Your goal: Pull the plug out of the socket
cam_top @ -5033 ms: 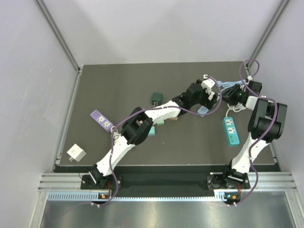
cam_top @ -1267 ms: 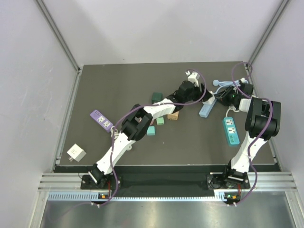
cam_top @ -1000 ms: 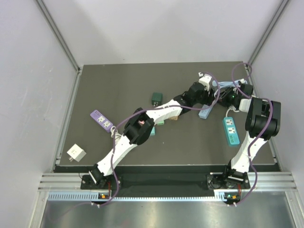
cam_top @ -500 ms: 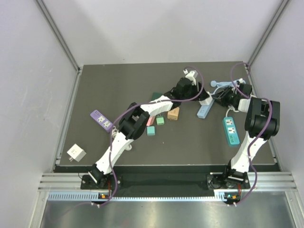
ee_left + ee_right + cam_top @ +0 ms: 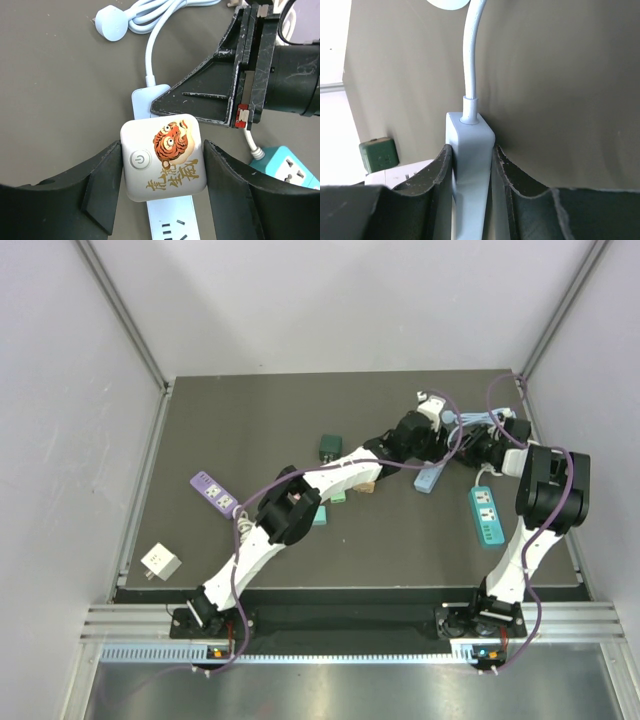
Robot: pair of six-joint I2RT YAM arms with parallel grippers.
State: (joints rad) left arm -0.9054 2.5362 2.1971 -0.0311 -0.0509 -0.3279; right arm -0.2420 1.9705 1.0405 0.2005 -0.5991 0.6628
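Note:
A white square plug (image 5: 164, 157) with a tiger picture sits plugged into the cord end of a light blue power strip (image 5: 170, 222). My left gripper (image 5: 164, 172) has one black finger on each side of the plug, both touching it. My right gripper (image 5: 470, 165) is shut on the strip's cord end (image 5: 470, 145), where the white cord (image 5: 472, 60) enters. In the top view both grippers meet over the strip (image 5: 430, 478) at the back right, the left gripper (image 5: 425, 435) coming from the left and the right gripper (image 5: 470, 445) from the right.
A teal power strip (image 5: 486, 514) lies right of the blue one. A purple strip (image 5: 214, 492) and a white cube adapter (image 5: 161, 561) lie at the left. A dark green adapter (image 5: 329, 448) and small coloured blocks (image 5: 338, 496) sit mid-table. The cord's plug (image 5: 111, 23) lies behind.
The left wrist has swung left and right over the last second and is now back to the right, over the strip. The right gripper has stayed on the strip's end.

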